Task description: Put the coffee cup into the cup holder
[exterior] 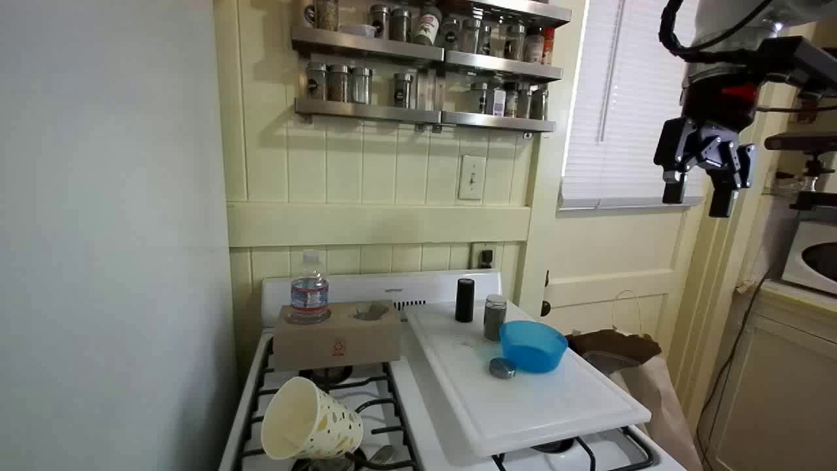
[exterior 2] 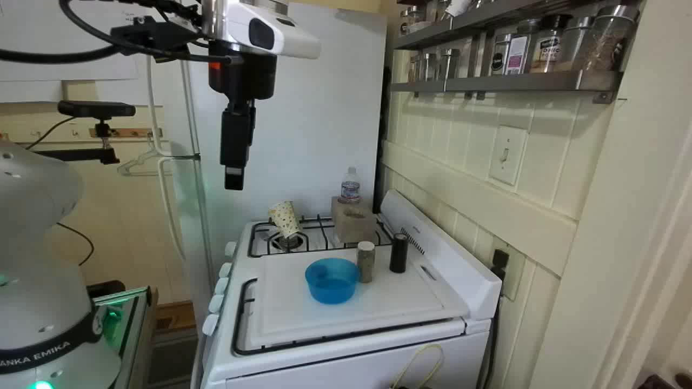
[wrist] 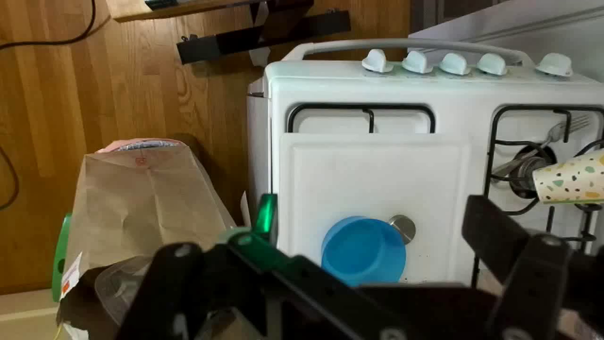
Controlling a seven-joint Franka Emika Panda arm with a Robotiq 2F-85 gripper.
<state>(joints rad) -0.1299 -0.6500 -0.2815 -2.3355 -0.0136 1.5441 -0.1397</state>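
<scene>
The coffee cup (exterior: 312, 422) is cream-white with coloured specks. It lies tilted on the stove's burner grate, also in an exterior view (exterior 2: 285, 219) and cut off at the right edge of the wrist view (wrist: 571, 182). The cup holder (exterior: 337, 347) is a brown cardboard carrier at the back of the same burner side; it also shows in an exterior view (exterior 2: 354, 224). One hole holds a water bottle (exterior: 309, 291); another hole is open. The holder does not show in the wrist view. My gripper (exterior: 697, 196) is open and empty, high above the stove and apart from the cup.
A white board (exterior: 523, 405) covers the other burners. On it are a blue bowl (exterior: 533, 347), a metal lid (exterior: 502, 367), a spice jar (exterior: 495, 318) and a black container (exterior: 465, 301). Spice shelves (exterior: 373, 49) hang on the wall. A paper bag (wrist: 146, 203) stands beside the stove.
</scene>
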